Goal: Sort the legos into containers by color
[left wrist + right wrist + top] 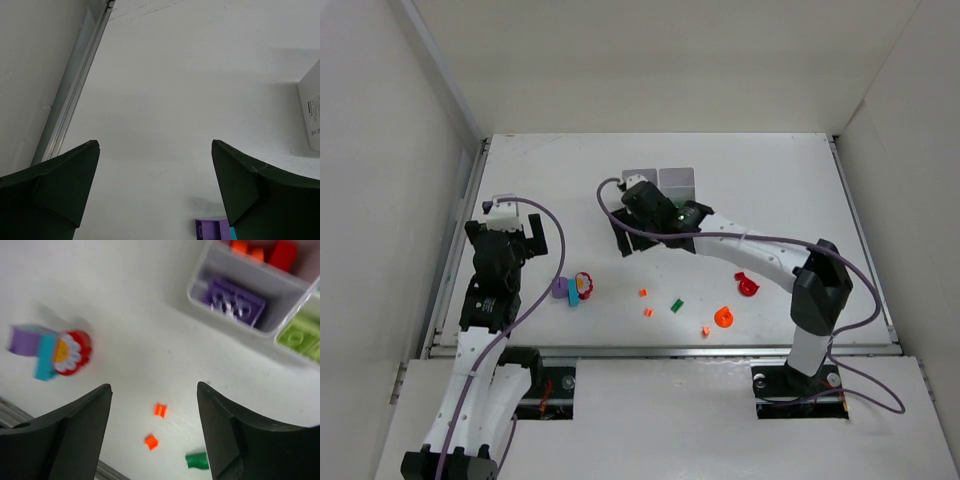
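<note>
"While you are watching from above, I am holding my right gripper (622, 235) just beside the tray (672, 180), spread and carrying nothing. My left gripper (507, 232) is hovering well apart on the left side, spread too."

"And the loose legos (676, 305)?"

"They are lying on the table (770, 170) nearer my bases: a purple, teal and red cluster (573, 295), then orange bits, a green one, a red one."

"What is your left wrist showing?"

"Both fingers (50, 192) are standing wide apart over bare table, with a purple brick (212, 229) peeking in by the right one."

"And the right wrist?"

"Its fingers (65, 437) are gaping, nothing between them. The tray (260, 330) is sitting up right, already holding purple, lime, red and orange pieces. Two orange bits (160, 410) are lying just ahead."

"So which step?"

"I am judging it as between picks. Next I should be lowering onto one orange bit, centring it, pinching gently since it is tiny, then carrying it to the compartment holding orange."
</note>
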Controlling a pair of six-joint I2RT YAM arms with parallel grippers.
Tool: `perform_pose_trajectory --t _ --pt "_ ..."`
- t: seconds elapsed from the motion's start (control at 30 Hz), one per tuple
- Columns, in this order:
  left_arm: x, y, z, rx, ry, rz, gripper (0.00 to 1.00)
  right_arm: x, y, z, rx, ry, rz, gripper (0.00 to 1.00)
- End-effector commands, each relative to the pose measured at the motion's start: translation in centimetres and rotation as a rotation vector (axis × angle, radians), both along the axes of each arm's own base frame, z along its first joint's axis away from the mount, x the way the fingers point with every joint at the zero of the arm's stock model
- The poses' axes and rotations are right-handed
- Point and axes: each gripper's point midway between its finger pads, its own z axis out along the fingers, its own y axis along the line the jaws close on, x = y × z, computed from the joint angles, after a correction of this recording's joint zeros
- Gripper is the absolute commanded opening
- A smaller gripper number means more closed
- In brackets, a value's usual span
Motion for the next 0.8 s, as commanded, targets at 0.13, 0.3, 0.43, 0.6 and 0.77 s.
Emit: perform_pose_trajectory --t 0.13,0.3,0.43,0.6,0.77 --pt "0.3 -0.1 1.4 -0.025 -0.071 -0.002 0.94 -4.8 -0.7 -7.9 -0.089 0.199 0.013 0.77" --pt "0.2 -0.1 0.9 -0.024 -0.062 -0.001 0.94 -5.9 -1.0 -10.2 -0.127 0.252 0.011 0.73" --pt "0.1 -0.1 1.2 -0.025 -0.071 -0.002 0.94 -7.1 -0.6 -11.2 -0.117 0.296 0.014 0.67" --pt "0.2 -0.1 1.4 -0.026 -0.080 -0.002 0.94 -8.5 -1.2 -13.0 -0.166 0.332 -0.017 0.65" --pt "0.2 -0.1 1.4 -0.026 -0.080 -0.002 0.94 -8.6 -1.5 -13.9 -0.172 0.342 -0.025 0.56"
